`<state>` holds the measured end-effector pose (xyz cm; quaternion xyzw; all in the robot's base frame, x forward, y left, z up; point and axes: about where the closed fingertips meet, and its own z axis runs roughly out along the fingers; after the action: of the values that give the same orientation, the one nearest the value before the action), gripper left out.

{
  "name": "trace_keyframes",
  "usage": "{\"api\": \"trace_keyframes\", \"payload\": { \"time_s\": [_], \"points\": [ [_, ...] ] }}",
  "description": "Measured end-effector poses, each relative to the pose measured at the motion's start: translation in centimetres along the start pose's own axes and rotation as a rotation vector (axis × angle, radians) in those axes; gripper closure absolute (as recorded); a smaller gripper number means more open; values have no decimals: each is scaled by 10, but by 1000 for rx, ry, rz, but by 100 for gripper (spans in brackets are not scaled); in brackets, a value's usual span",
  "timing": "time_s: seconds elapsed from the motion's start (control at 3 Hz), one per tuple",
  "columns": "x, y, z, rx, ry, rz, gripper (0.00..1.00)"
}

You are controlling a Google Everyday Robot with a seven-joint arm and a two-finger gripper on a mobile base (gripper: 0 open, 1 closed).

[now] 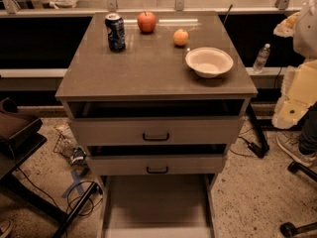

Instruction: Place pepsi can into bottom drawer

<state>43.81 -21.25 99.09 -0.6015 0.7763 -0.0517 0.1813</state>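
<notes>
Bottom drawer (157, 205) cut off by lower edge, claw at far right

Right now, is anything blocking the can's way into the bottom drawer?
Nothing visible does. The can stands on the cabinet top, back left; the bottom drawer is pulled out, its tray bare. The gripper is at the far right.

**Can on the cabinet top, bottom drawer pulled out**

A grey-beige cabinet (148, 73) fills the middle of the view. The pepsi can (115, 32) stands upright at the far left of its top. An apple (146, 22) sits just right of the can, an orange (181, 37) lies further right, and a pale bowl (209, 62) rests near the right edge.

Two upper drawers (198, 131) with black handles show dark gaps above their fronts. The bottom drawer (156, 202) is pulled out toward the near side.

The gripper (285, 27) hangs at the far right, off the cabinet, beside a water bottle (261, 58).
</notes>
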Motion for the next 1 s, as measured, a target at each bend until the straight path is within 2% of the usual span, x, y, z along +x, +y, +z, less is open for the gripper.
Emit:
{"api": "trace_keyframes", "payload": {
  "time_s": [0.67,1.0],
  "points": [
    [-5,-3,-3,11,-18,-3,0],
    [-40,-40,-8,43,-202,-6,0]
  ]
}}
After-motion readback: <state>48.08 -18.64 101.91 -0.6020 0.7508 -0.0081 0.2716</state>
